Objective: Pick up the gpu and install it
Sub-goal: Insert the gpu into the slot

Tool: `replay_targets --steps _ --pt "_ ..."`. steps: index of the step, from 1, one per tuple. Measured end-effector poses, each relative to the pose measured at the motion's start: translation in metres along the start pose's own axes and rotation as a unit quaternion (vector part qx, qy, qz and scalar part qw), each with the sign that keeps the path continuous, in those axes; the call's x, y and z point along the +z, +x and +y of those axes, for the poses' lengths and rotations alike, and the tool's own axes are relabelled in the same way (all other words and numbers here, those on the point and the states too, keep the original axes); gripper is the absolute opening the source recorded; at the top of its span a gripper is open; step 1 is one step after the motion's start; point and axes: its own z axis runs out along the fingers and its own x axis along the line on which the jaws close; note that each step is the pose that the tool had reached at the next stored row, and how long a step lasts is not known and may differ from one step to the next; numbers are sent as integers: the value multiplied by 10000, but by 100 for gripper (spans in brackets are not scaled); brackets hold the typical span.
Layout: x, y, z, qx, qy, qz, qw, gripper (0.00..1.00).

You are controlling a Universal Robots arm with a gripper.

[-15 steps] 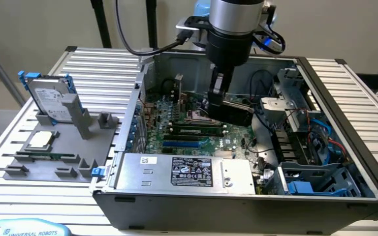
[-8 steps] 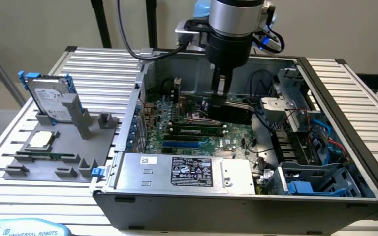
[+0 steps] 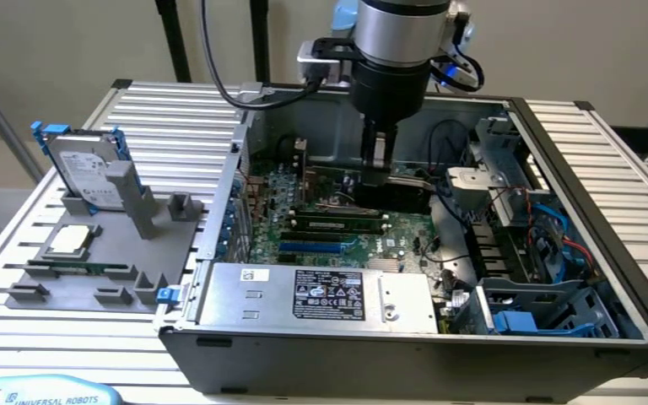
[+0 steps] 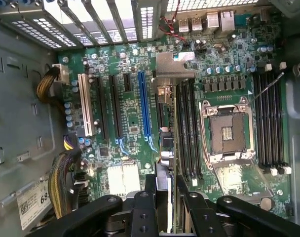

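Ext. view, left to right: grey fixture (image 3: 77,291) on the table at mid-left, w/ hard drive (image 3: 82,169) standing in it and chip (image 3: 71,240) lying in front. No card there, so the pick looks done. Centre: open case (image 3: 414,359), arm coming down into it from top centre. Gripper (image 3: 378,173) is low inside, over the board. Gpu (image 3: 397,196) shows as a dark slab right under the fingers, close to the board.

Gripper: jaws partly closed, clamped on the gpu's top edge, one finger per face.

Wrist view: gripper (image 4: 168,190) looks straight down the gpu (image 4: 168,148), seen edge-on as a thin strip. It stands on edge, faces vertical. It sits btwn the blue slot (image 4: 144,108) and the RAM slots (image 4: 187,128), parallel to both. CPU socket (image 4: 228,128) is further off, past the RAM.

Orientation: long axis runs along the slots. Silver bracket end points at the rear slot covers (image 4: 91,19), i.e. toward the case's left wall in the ext. view. Other end sticks out past the fingers.

Progress, my read: picked, carried in and lined up; late stage. Can't tell if the bottom edge is in a slot or just above. Install not finished while gripped: seating unconfirmed, release left.
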Motion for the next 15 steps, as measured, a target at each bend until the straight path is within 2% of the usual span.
replay_targets --steps 15 --pt "138 103 237 -54 0 -1 10000 27"
